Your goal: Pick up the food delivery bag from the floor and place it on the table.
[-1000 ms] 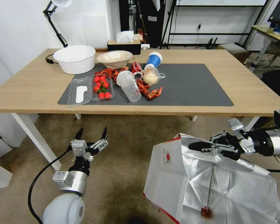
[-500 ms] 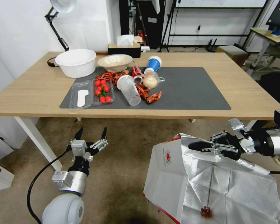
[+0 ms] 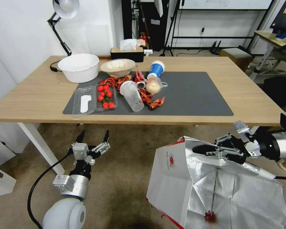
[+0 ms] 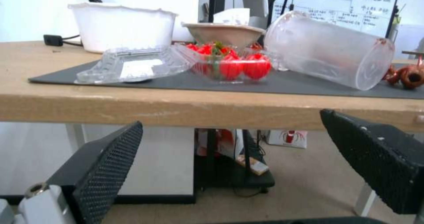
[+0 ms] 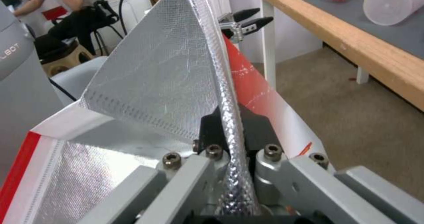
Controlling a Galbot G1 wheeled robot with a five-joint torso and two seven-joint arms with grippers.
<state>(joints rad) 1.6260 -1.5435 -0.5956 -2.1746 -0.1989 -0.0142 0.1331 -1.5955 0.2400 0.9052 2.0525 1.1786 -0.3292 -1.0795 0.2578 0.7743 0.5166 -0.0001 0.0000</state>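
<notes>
Head view: right gripper (image 3: 204, 149) clamped on foil rim of the food delivery bag (image 3: 171, 181), below and in front of the table (image 3: 38, 92) edge, right of centre. Right wrist view adds the grip detail: foil edge (image 5: 230, 118) pinched between the shut fingers (image 5: 207, 131), red gusset just beside, w/ table edge (image 5: 353, 48) close by. Left wrist view gives the under-table look: black shelf stuff on floor behind, plus left gripper's pads (image 4: 110, 161) spread wide, nothing between.

Bag mouth up and open, silver lining showing; white face w/ round red logo (image 3: 171, 160) turned toward robot's left. Long axis roughly vertical, leaning a bit; lower end cut off by the head view's edge, so can't tell if touching carpet.

Left gripper (image 3: 92, 137) idle, low, pointing at table edge.

Tabletop: light wood, dark grey mat (image 3: 194, 95) w/ white tub (image 3: 78, 67), paper bowl (image 3: 117, 67), blue cup (image 3: 156, 68), tipped clear cup (image 3: 132, 95), tomato box (image 3: 105, 97), crayfish (image 3: 152, 101). Brownish carpet (image 3: 127, 178), lamp (image 3: 62, 12) at the wall.
</notes>
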